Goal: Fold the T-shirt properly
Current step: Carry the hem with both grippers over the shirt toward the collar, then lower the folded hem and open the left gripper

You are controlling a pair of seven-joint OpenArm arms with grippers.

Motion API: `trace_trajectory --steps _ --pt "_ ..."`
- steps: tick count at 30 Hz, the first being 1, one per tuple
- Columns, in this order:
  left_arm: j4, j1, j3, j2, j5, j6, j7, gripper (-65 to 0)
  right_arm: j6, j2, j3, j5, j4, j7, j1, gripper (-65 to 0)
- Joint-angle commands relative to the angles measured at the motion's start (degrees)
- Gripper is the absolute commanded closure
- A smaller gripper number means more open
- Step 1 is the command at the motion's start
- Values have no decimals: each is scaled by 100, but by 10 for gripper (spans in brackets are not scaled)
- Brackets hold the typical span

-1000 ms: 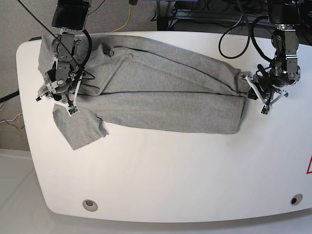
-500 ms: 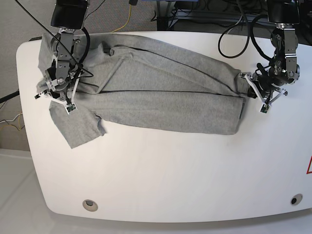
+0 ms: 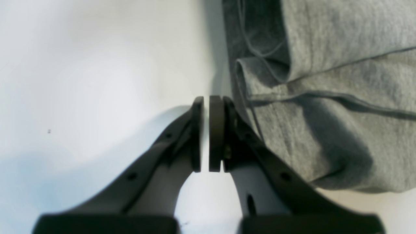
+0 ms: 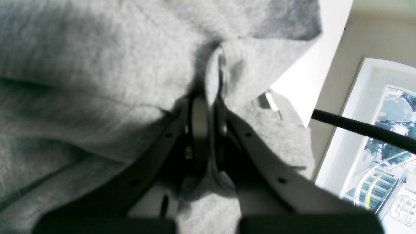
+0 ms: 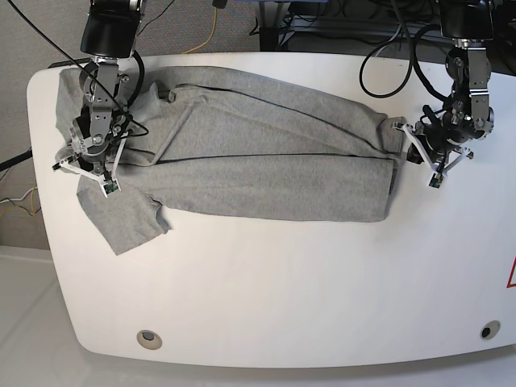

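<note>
Table: one white table (image 5: 266,290); it bears everything here.
T-shirt: one heather-grey T-shirt (image 5: 258,165), folded lengthwise into a long band across the far half of the table, plain side up, no lettering showing. One sleeve (image 5: 121,222) splays out toward the near edge at the right arm's end.
What changed: over the last second the whole band has slid toward the right arm's side; the hem end has drawn away from the left gripper and the sleeve has drifted with it. As a judgement, the right arm is dragging the shirt to pull it straight before a crosswise fold, with the loose sleeve not yet tucked in.
Arms: two.
Right gripper (image 4: 208,130): jaws pinched on a ridge of the T-shirt at the shoulder end.
Left gripper (image 3: 206,133): jaws nearly together with only a sliver of table between the pads, holding nothing; the hem edge lies just beside its outer finger.
Cables: several dark ones behind the table, not countable.
</note>
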Motion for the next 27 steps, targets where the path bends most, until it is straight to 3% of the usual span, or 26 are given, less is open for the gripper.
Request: trace_trajectory --steps 1,17,27 --pt "120 -208 -32 -93 -34 4 -71 -16 341 -93 -21 418 53 -217 -64 0" --pt "111 -859 -32 -119 -7 13 -45 -16 341 -120 -21 418 554 -226 85 0" --pt "76 -1105 -23 -57 740 13 -62 -18 341 -120 -21 436 554 -209 103 0"
